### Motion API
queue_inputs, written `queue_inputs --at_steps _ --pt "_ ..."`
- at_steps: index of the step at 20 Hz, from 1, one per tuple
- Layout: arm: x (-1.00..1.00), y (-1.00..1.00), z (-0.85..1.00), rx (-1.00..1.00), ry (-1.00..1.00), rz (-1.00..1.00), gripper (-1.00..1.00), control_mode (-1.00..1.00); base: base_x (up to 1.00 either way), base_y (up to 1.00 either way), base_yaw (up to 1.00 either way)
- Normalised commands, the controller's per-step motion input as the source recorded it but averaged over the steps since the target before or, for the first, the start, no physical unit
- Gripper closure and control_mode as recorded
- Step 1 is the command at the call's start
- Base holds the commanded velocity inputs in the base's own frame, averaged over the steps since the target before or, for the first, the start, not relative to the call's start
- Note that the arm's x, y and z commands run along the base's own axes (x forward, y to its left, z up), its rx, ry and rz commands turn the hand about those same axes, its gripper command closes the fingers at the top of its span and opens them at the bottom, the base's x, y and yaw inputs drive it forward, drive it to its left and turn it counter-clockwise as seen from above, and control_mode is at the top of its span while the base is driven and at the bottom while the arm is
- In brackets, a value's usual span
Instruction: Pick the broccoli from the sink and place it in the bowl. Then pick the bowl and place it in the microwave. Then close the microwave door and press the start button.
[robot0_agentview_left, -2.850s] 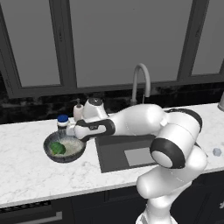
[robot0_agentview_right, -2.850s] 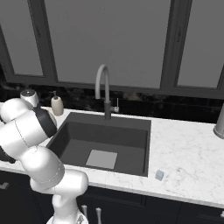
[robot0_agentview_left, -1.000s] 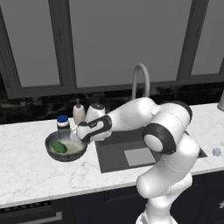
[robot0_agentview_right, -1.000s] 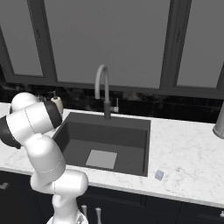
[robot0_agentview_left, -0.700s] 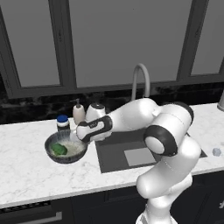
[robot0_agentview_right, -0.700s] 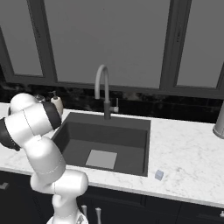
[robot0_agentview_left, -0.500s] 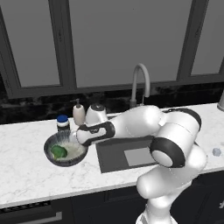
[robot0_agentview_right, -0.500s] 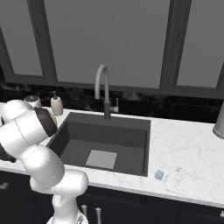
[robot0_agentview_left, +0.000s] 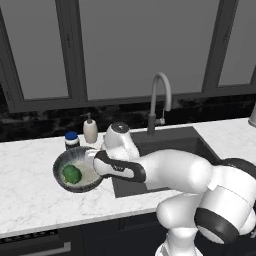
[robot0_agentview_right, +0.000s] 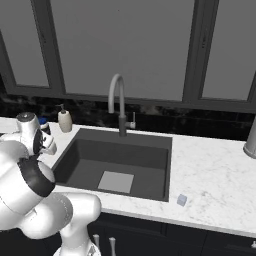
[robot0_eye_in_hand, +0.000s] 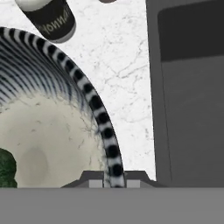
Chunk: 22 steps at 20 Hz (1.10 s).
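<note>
The arm reaches out over the white marble counter (robot0_agentview_left: 30, 200) to the bowl (robot0_agentview_left: 75, 172), which is held tilted just off the stone to the 9 o'clock side of the sink (robot0_agentview_right: 120, 165). In the hand view the gripper (robot0_eye_in_hand: 114, 180) is down on the bowl's rim at the side nearest the basin — the jaws nearly closed, pinching the dark-spotted rim, one finger inside the bowl and one outside. From the left base view the hand covers that same edge of the bowl, around 3 o'clock on its circle.

The broccoli (robot0_agentview_left: 71, 173) lies inside the bowl, on the pale speckled floor, toward the 9 o'clock side away from the gripper; in the hand view just a dark green edge of it peeks in at the lower left.

Behind the bowl, at about 12 o'clock, stands a small dark jar with a blue lid (robot0_agentview_left: 72, 139), and just beside it a cream soap dispenser (robot0_agentview_left: 90, 130). The curved grey faucet (robot0_agentview_left: 159, 102) rises at the back of the sink — the basin has a pale square patch on its floor.
</note>
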Motion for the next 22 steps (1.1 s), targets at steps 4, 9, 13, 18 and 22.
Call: queue_inputs --at_steps 4,9,13,18,22 --pt "-0.3 -0.38 0.72 0.11 0.0 -0.22 1.0 -1.0 0.0 0.0 0.0" --pt "-0.42 -0.33 0.73 0.01 0.07 -0.22 1.0 -1.0 0.0 0.0 0.0" --pt "-0.38 -0.34 0.68 0.0 0.17 -0.29 1.0 -1.0 0.0 0.0 0.0" --pt "-0.36 -0.64 0.57 0.0 0.02 -0.32 1.0 -1.0 0.0 0.0 0.0" --pt "-0.41 -0.8 0.49 0.01 -0.06 -0.33 1.0 -1.0 0.0 0.0 0.0"
